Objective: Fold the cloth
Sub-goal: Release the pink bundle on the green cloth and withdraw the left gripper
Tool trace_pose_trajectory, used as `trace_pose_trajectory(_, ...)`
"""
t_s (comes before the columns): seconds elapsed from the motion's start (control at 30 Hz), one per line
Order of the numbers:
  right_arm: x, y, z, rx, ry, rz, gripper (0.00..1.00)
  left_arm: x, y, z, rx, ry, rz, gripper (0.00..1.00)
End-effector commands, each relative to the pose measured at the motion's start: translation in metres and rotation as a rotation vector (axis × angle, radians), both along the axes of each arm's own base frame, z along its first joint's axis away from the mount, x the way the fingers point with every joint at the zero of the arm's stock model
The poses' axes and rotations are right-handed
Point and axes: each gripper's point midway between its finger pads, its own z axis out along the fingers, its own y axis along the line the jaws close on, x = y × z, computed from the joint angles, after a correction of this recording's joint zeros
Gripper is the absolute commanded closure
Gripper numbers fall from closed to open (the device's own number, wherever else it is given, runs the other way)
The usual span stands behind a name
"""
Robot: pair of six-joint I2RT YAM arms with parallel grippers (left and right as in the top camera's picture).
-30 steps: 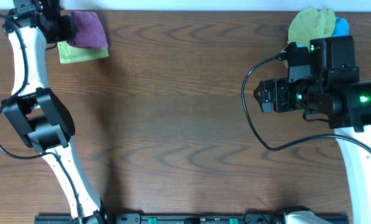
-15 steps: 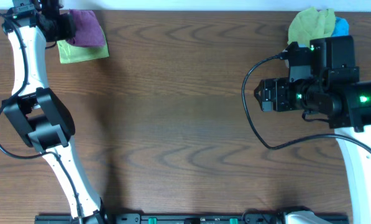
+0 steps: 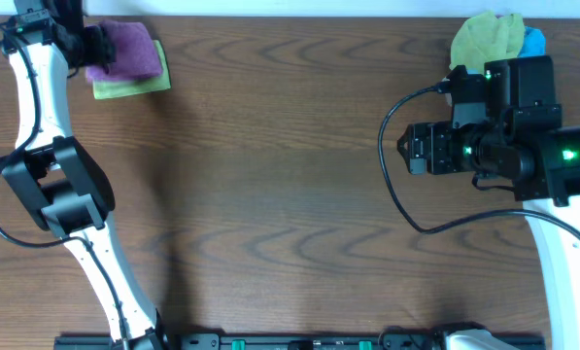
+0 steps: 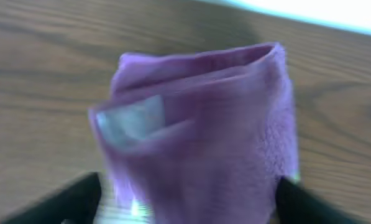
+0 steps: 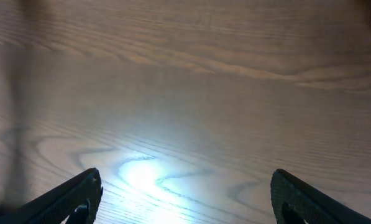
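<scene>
The cloth, purple and folded into a small bundle (image 3: 126, 49), lies at the table's far left corner on top of a folded green cloth (image 3: 139, 86). My left gripper (image 3: 91, 45) is at the bundle's left edge. In the left wrist view the purple cloth (image 4: 204, 124) fills the space between the spread fingers (image 4: 73, 199), and the left gripper (image 4: 185, 196) is open with a gap showing beside the cloth. My right gripper (image 3: 406, 151) hovers open over bare wood on the right, nothing between its fingers (image 5: 79, 196).
A heap of green cloth (image 3: 486, 39) and blue cloth (image 3: 533, 41) sits at the far right corner behind the right arm. The table's far edge (image 3: 299, 16) runs just behind both piles. The left arm (image 3: 56, 185) stretches along the left side.
My left gripper has opened and let go of the purple cloth, which has settled flatter on the green one. The right arm has not moved.
</scene>
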Motion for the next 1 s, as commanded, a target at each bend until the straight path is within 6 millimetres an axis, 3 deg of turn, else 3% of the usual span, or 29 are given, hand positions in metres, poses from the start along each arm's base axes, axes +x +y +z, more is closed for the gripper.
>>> trace_pose_trajectory(0.0, 0.000, -0.002, 0.000, 0.013, 0.006, -0.021, 0.13, -0.008, 0.027, -0.015, 0.108, 0.057, 0.085, 0.04)
trace_pose_trajectory(0.27, 0.001, -0.002, 0.001, 0.013, 0.003, -0.021, 0.12, -0.020, 0.053, -0.009, 0.184, 0.087, 0.260, 0.05)
trace_pose_trajectory(0.37, 0.002, -0.002, 0.002, 0.014, -0.006, -0.020, 0.12, -0.026, 0.047, 0.003, 0.158, 0.090, 0.272, 0.05)
trace_pose_trajectory(0.47, 0.007, -0.001, 0.005, 0.017, -0.029, -0.020, 0.10, -0.031, 0.023, 0.023, 0.079, 0.083, 0.220, 0.04)
trace_pose_trajectory(0.67, 0.006, -0.010, 0.004, -0.039, -0.039, -0.020, 0.01, -0.084, -0.031, 0.116, 0.022, 0.069, 0.201, 0.04)
trace_pose_trajectory(0.73, -0.007, -0.019, 0.006, -0.091, -0.032, -0.027, 0.01, -0.121, -0.057, 0.168, 0.028, 0.032, 0.171, 0.04)
trace_pose_trajectory(0.87, -0.036, -0.032, 0.041, -0.153, -0.176, -0.001, 0.01, -0.182, -0.102, 0.235, -0.009, -0.050, 0.091, 0.05)
trace_pose_trajectory(0.97, -0.077, -0.040, 0.081, -0.146, -0.354, -0.030, 0.01, -0.242, -0.133, 0.269, 0.025, -0.093, 0.043, 0.04)
